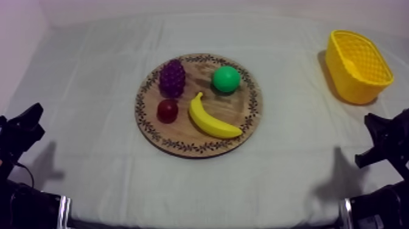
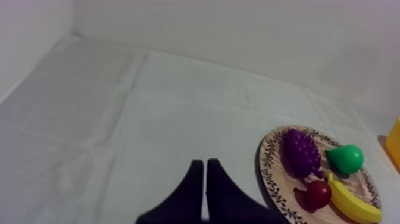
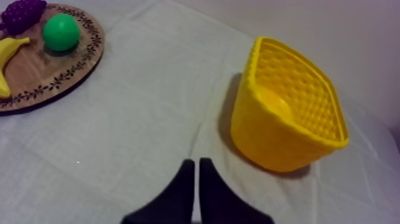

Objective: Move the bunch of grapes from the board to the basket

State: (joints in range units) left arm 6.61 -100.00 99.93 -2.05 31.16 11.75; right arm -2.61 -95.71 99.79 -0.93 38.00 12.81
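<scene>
- Grapes (image 1: 172, 78): far-left on board (image 1: 201, 148); judged light, stiff, knobbly; take hold across the middle.
- Left gripper (image 2: 205, 163) and right gripper (image 3: 197, 162): closed narrow, holding nothing.

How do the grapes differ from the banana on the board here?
The grapes are purple and knobbly; the banana is yellow and smooth. The grapes form a short, plump cluster; the banana is long and curved. The grapes lie at the far side of the board, the banana at its near side. Both rest on it.

A banana (image 1: 212, 122) lies beside a small red fruit (image 1: 167, 110); a green pear (image 1: 226, 78) nearby.
</scene>
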